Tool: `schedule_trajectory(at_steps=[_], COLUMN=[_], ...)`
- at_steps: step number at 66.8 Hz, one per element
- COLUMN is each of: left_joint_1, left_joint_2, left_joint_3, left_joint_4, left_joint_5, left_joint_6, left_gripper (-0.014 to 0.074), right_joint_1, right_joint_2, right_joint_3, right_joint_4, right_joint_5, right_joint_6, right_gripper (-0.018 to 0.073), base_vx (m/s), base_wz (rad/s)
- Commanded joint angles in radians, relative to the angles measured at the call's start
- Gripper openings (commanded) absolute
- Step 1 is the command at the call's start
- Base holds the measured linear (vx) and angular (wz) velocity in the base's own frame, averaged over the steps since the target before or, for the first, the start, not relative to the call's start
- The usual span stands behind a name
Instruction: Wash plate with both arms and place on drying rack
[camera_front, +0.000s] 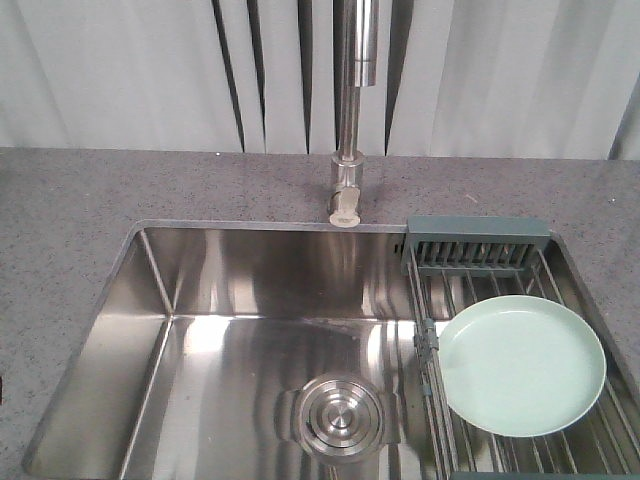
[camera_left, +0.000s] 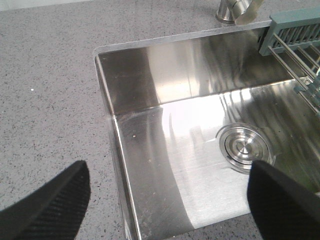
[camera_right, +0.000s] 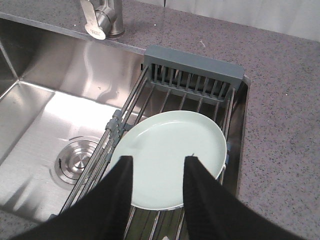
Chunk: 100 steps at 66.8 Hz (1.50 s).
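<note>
The pale mint-green plate (camera_front: 520, 365) lies flat on the wire bars of the drying rack (camera_front: 600, 440), at the right end of the sink. In the right wrist view the plate (camera_right: 175, 135) lies just below my right gripper (camera_right: 158, 160), which is open, its two black fingers spread over the plate's near half. My left gripper (camera_left: 167, 200) is wide open with nothing in it, hovering over the sink's front left corner. Neither arm shows in the front view.
The stainless sink basin (camera_front: 250, 270) has a round drain (camera_front: 335, 415) in its floor. A steel faucet (camera_front: 350, 120) stands behind it. The rack's grey-green slotted caddy (camera_front: 475, 245) sits at the far end. Speckled grey countertop (camera_front: 60, 230) surrounds the sink.
</note>
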Motion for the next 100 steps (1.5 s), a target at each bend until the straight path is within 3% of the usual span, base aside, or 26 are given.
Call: schedule_trajectory(at_steps=[1, 17, 83, 94, 100], left_joint_1=[-0.004, -0.004, -0.004, -0.004, -0.004], left_joint_2=[0.005, 0.005, 0.005, 0.011, 0.069], left_joint_3=[-0.026, -0.026, -0.026, -0.029, -0.070], left_joint_4=[-0.011, -0.011, -0.011, -0.030, -0.005], left_joint_5=[-0.068, -0.068, -0.070, -0.121, -0.093], left_joint_6=[-0.006, -0.006, -0.006, -0.026, -0.027], left_gripper=[0.0590, 0.0590, 0.0590, 0.0590, 0.0590], right_joint_1=[0.004, 0.004, 0.004, 0.004, 0.004], right_joint_2=[0.006, 0.006, 0.006, 0.006, 0.006], right_joint_3=[-0.025, -0.025, -0.025, -0.025, -0.025], right_joint_4=[0.006, 0.013, 0.012, 0.012, 0.012], right_joint_5=[-0.060, -0.053, 0.004, 0.004, 0.004], right_joint_6=[0.006, 0.054, 0.054, 0.054, 0.054], right_gripper=[0.0221, -0.0015, -0.0009, -0.0009, -0.0009], base_vx=[0.00, 0.00, 0.00, 0.00, 0.00], base_wz=[0.00, 0.00, 0.00, 0.00, 0.00])
